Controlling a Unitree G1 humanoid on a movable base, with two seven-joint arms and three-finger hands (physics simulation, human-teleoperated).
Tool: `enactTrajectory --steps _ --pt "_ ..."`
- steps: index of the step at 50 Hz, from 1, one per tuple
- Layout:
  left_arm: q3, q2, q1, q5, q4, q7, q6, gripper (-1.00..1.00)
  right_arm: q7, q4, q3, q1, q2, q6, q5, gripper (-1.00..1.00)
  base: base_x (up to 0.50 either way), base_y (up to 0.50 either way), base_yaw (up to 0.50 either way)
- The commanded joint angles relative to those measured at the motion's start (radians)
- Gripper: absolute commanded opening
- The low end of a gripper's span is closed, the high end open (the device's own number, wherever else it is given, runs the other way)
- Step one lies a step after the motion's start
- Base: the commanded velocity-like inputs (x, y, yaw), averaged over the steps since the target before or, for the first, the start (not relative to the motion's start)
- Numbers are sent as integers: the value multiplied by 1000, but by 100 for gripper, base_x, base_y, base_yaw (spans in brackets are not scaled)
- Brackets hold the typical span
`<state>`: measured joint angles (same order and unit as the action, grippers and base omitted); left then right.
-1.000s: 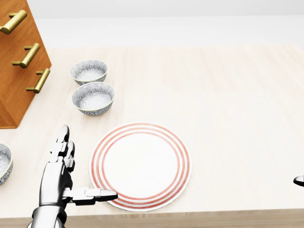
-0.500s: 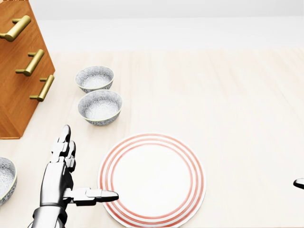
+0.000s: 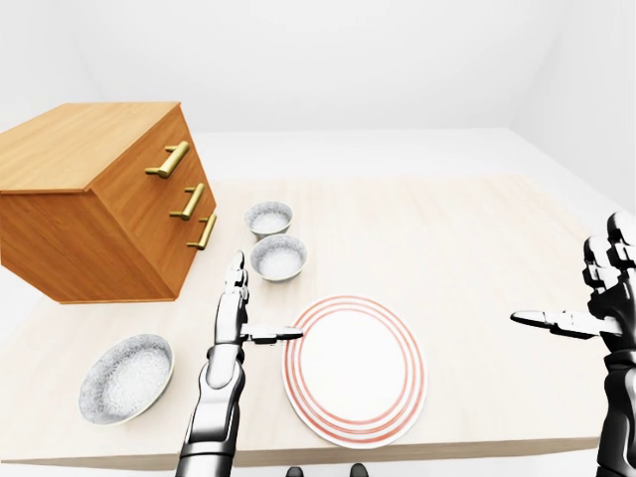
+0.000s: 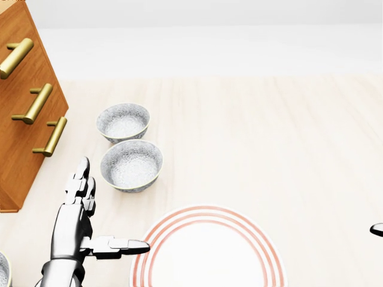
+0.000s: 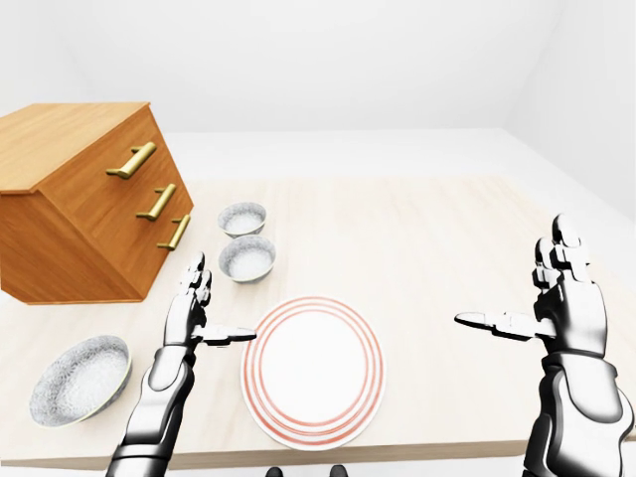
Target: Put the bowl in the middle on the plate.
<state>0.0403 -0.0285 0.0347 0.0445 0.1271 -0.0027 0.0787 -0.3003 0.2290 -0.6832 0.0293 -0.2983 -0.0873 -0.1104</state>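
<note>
Three grey speckled bowls stand on the pale wooden table (image 3: pixel 457 248). The middle one (image 3: pixel 278 256) sits just below the farthest bowl (image 3: pixel 268 218); the third bowl (image 3: pixel 125 378) lies at the lower left. A white plate (image 3: pixel 355 370) with red rings lies at the lower centre, bare. My left hand (image 3: pixel 254 310) is open, fingers straight and thumb pointing at the plate's left rim, just below the middle bowl and apart from it. My right hand (image 5: pixel 512 285) hovers open at the right, far from the bowls. In the head view the middle bowl (image 4: pixel 131 165) is up and right of my left hand (image 4: pixel 99 215).
A wooden chest of drawers (image 3: pixel 99 199) with brass handles stands at the table's left, close beside the two upper bowls. The table's near edge (image 3: pixel 397 455) runs just below the plate. White floor and walls lie beyond.
The whole head view has shifted: bowls, plate and chest slid downward in the picture, so the camera moved. Both hands keep their place and pose in the view.
</note>
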Motion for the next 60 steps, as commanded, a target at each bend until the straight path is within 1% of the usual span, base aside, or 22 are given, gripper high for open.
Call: enactTrajectory --steps 1,6,7,8,9,10,16,17,20,21,23,27,32,35,37,40,42,46,55,57,58,60 --pt "-7 5 -15 10 -52 2 -37 100 1 5 0 -1 0 0 7 100 25 0 0" --pt "-9 6 -20 13 -68 2 -48 100 8 -36 9 -1 0 0 20 100 16 0 0" --pt "-7 5 -14 12 -44 1 -29 100 8 -27 9 0 -1 0 19 100 9 0 0" --pt "-6 5 -13 12 -41 2 -27 100 8 -26 8 0 -1 0 19 100 9 0 0" --pt "-2 2 -1 10 5 2 6 100 8 -31 8 1 -1 0 19 100 9 0 0" --pt "-1 1 0 11 10 2 9 100 10 -31 8 -3 -3 0 19 100 9 0 0" --pt "-1 0 3 13 19 2 9 100 4 -20 5 0 -1 0 8 100 8 0 0" --pt "-4 1 -5 14 -8 2 -2 100 -4 -13 5 3 0 0 2 100 12 0 0" --pt "-4 2 -5 15 -10 2 -3 100 -11 -4 0 7 3 0 -4 100 19 0 0" --pt "-7 3 -13 16 -34 1 -20 100 -10 -4 0 5 3 0 -3 100 24 0 0" --pt "-4 2 -7 15 -13 1 -6 100 -12 -10 0 4 3 0 -3 100 24 0 0" --pt "-5 2 -8 15 -22 1 -13 100 -3 -16 6 1 0 0 8 100 23 0 0" --pt "-3 1 -3 15 1 1 5 100 -18 -6 0 4 4 0 -7 100 26 0 0" --pt "-8 4 -19 17 -56 0 -36 100 -17 -8 2 4 4 0 -4 100 31 0 0" --pt "-3 2 -8 15 -12 0 -2 100 -17 -3 1 4 3 0 -6 100 31 0 0" --pt "-4 2 -7 16 -10 0 -1 100 -17 -11 2 3 3 0 -6 100 32 0 0" --pt "-5 3 -10 16 -25 0 -13 100 -18 -3 1 5 3 0 -6 100 32 0 0" --pt "-1 0 0 15 8 0 9 100 -19 -8 4 3 3 0 -3 100 32 0 0" --pt "-2 0 2 15 11 1 9 100 7 -34 12 -3 -3 0 23 100 22 0 0" --pt "-7 3 -11 18 -38 1 -26 100 7 -33 14 -1 -2 0 26 100 0 0 0" --pt "-5 2 -7 17 -16 1 -8 100 9 -41 15 -4 -3 0 29 100 0 0 0" --pt "-8 4 -15 19 -39 1 -24 100 10 -52 17 -4 -3 0 31 100 0 0 0"
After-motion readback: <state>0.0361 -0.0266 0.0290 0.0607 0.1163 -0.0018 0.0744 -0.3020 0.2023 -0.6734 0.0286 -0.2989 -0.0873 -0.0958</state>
